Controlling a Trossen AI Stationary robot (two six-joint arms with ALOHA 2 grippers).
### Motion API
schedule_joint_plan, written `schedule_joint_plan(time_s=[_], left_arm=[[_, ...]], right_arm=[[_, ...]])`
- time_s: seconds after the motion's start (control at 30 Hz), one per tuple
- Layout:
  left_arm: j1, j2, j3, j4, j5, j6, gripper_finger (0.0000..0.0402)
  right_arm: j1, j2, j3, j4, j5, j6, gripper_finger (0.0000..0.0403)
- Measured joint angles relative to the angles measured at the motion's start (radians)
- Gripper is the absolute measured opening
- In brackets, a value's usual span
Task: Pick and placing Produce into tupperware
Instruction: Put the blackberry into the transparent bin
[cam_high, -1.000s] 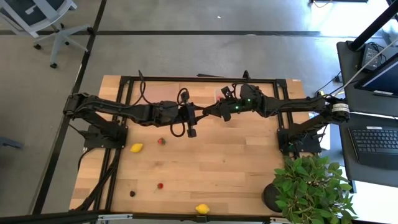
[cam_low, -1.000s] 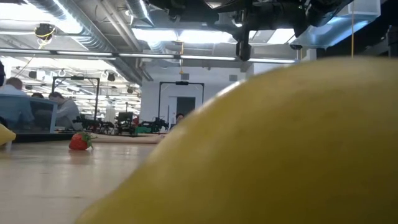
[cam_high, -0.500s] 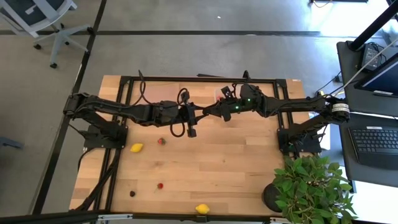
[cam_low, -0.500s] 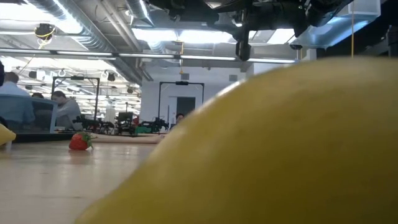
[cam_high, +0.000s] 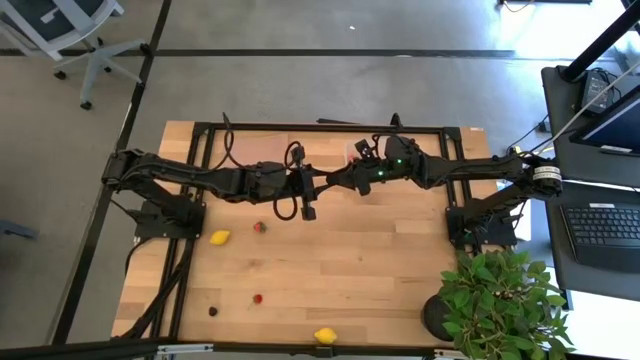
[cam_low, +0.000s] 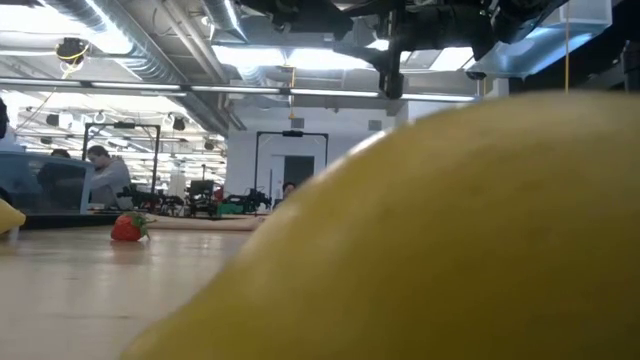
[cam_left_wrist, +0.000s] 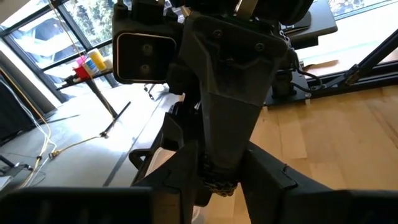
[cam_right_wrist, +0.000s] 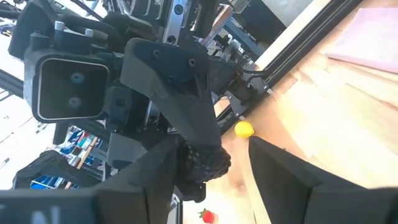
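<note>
Both grippers meet tip to tip above the table's middle rear. Left gripper (cam_high: 322, 181) closed on a dark berry (cam_right_wrist: 202, 163); right gripper (cam_high: 330, 181) has its fingers (cam_right_wrist: 292, 177) spread on either side of that berry. Tupperware (cam_high: 356, 151) mostly hidden under the right arm. On the wooden table (cam_high: 380, 270): 2 lemons (cam_high: 220, 238) (cam_high: 325, 336), 2 strawberries (cam_high: 260, 227) (cam_high: 257, 298), 1 loose dark berry (cam_high: 213, 311). Near lemon fills most of the low view. Pink sheet (cam_high: 262, 152) behind the left arm; potted plant (cam_high: 500, 300) at the right corner.
</note>
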Motion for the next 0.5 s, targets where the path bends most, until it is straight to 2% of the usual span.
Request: schedule_joint_plan(time_s=[0.17,0.37,0.5], left_arm=[[0.0,0.0,0.0,-0.002,-0.001,0.0,0.0097],[0.0,0.0,0.0,-0.008,-0.004,-0.006,0.0088],[0.0,0.0,0.0,-0.012,-0.004,-0.008,0.0111]], right_arm=[[0.0,0.0,0.0,0.001,0.003,-0.001,0.0193],[0.0,0.0,0.0,0.007,0.003,-0.032,0.0126],[0.0,-0.002,0.0,0.007,0.005,-0.054,0.0093]])
